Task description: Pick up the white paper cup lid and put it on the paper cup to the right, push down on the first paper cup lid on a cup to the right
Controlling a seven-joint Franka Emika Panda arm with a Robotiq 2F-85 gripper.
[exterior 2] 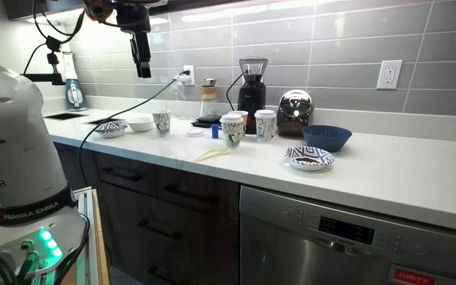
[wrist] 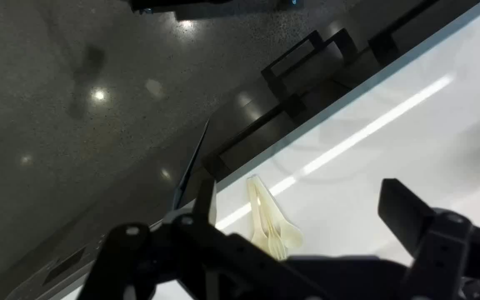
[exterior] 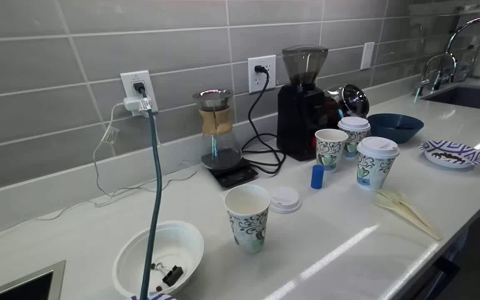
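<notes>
Four paper cups (exterior 2: 232, 132), swirl print, upright on the desk (exterior 2: 402, 174): two capped, two open-topped. White paper cup lid (exterior: 285, 200) lies flat on the desk, between an open cup (exterior: 248, 225) and a blue cylinder (exterior: 317, 177), apart from both. Claw (wrist: 299, 198) hangs high, well apart from the cups; fingers (wrist: 402, 212) spread wide, released; wrist view shows pale cutlery (wrist: 271, 225) far below, between them. Writing I can read: FRANKA EMIKA on the dark band (exterior 2: 34, 210) of the robot arm (exterior 2: 14, 158), letters AR higher up; DIRTY, white on a red label (exterior 2: 414, 276), on the steel dishwasher (exterior 2: 283, 245). Lettering on the coffee grinder (exterior 2: 251, 109) and under the dishwasher's display (exterior 2: 346, 230): too small for me to make out. Behind the lid, toward the tiled wall (exterior 2: 346, 51), a glass carafe (exterior: 222, 146) stands on a black scale (exterior: 231, 176); further along, a dark blue bowl (exterior 2: 327, 138), then a patterned bowl (exterior 2: 309, 151) with dark bits (exterior 2: 307, 160) in it.
</notes>
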